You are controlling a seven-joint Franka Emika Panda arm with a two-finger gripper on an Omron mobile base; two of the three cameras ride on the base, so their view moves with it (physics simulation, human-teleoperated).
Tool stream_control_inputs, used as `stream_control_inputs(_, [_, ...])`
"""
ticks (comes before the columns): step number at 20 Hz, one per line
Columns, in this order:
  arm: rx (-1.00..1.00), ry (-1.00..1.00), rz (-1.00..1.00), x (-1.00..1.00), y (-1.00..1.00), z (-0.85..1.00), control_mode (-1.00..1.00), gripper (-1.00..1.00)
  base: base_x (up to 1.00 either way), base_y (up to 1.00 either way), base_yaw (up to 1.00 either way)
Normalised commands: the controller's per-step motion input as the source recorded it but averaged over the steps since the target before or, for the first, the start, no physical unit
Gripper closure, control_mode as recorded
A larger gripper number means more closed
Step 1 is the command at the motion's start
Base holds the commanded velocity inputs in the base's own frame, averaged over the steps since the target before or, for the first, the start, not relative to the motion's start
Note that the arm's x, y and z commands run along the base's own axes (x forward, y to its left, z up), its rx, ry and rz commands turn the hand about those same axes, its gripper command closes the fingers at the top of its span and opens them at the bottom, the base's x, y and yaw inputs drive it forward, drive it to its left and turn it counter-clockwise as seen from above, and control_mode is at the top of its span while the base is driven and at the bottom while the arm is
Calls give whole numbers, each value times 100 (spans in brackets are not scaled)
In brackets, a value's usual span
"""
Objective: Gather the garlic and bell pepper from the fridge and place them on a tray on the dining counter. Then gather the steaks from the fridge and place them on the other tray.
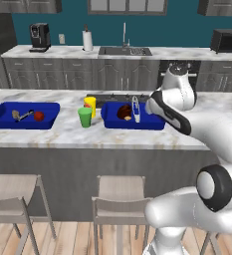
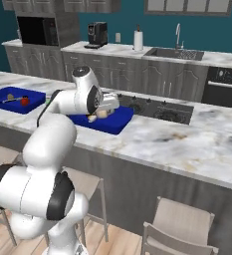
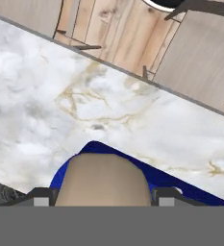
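Over the right blue tray: I am watching the fingers [image 3: 104, 199] hanging above the right part of that tray [image 1: 157, 123], on the dining worktop [image 1: 112, 134].
Fingers: in the hand view they are sitting either side of a tan rounded end [image 3: 103, 180] of something, gripping it as far as I can tell; I am taking it for the bone end of a steak, though the rest of it is hidden.
Tray under the hand: a dark brown steak [image 1: 124, 112] is lying in it, next to a pale upright piece I cannot name.
Arm: it is reaching from the base across the worktop edge, wrist bent over the tray [image 2: 115, 122].
Cups: a green cup [image 1: 85, 117] and a yellow cup [image 1: 90, 104] are standing just left of that tray, close together.
Left blue tray: it [image 1: 3, 115] is sitting well apart along the worktop, and I am seeing the garlic [image 1: 15, 114] and the red bell pepper [image 1: 39, 116] in it, with a grey object between them.
Stools: they [image 1: 13, 196] are standing on the wooden floor below the worktop's near side.
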Motion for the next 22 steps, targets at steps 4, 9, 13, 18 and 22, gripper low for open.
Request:
stream_control_inputs(4, [0, 0, 0, 49, 0, -19, -100, 100, 0, 0, 0])
stream_control_inputs(9, [0, 0, 0, 47, 0, -13, -100, 100, 0, 0, 0])
stream_control_inputs(13, [0, 0, 0, 38, 0, -15, -100, 100, 0, 0, 0])
stream_control_inputs(18, [0, 0, 0, 19, 0, -19, -100, 100, 0, 0, 0])
stream_control_inputs(22, [0, 0, 0, 21, 0, -19, -100, 100, 0, 0, 0])
